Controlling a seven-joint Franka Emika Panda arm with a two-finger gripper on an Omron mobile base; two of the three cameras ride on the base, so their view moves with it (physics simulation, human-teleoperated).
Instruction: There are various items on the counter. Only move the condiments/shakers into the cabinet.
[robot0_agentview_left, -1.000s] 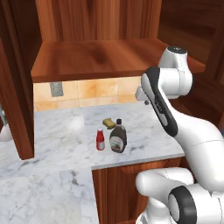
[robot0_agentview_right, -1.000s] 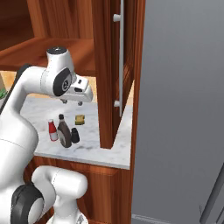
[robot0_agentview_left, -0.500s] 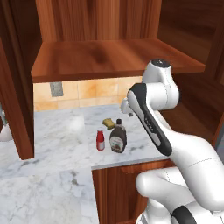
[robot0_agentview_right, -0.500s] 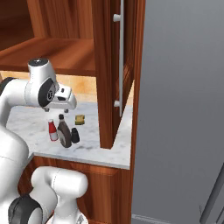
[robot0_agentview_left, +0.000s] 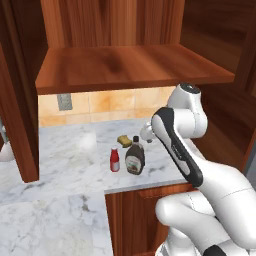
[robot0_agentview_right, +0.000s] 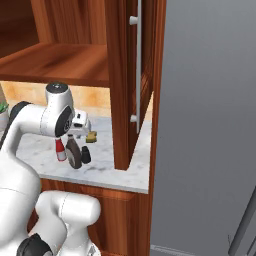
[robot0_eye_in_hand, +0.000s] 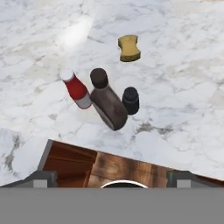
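Observation:
On the marble counter (robot0_agentview_left: 65, 165) stand a tall dark brown sauce bottle (robot0_agentview_left: 135, 157), a small red white-capped bottle (robot0_agentview_left: 115, 160) to its left, and a yellow-brown spongy lump (robot0_agentview_left: 124, 141) behind them. From the right side a small black shaker (robot0_agentview_right: 86, 154) stands beside the brown bottle (robot0_agentview_right: 74, 152). My gripper (robot0_agentview_left: 146, 134) hovers above and just in front of this group, open and holding nothing. The hand view looks down on the red bottle (robot0_eye_in_hand: 76, 91), brown bottle (robot0_eye_in_hand: 107, 105), shaker (robot0_eye_in_hand: 130, 99) and lump (robot0_eye_in_hand: 129, 48). The reddish-brown cabinet shelf (robot0_agentview_left: 125, 67) spreads above.
The cabinet's open door (robot0_agentview_right: 135, 75) hangs at the counter's right end, and another wooden panel (robot0_agentview_left: 20, 125) reaches down on the left. A wall outlet (robot0_agentview_left: 63, 102) sits on the tiled wall. Wooden base cabinets (robot0_agentview_left: 135, 210) lie under the counter's front edge.
The arm has swung left and lower from the right side of the counter. The hand now hovers over the group of bottles. The items have not moved.

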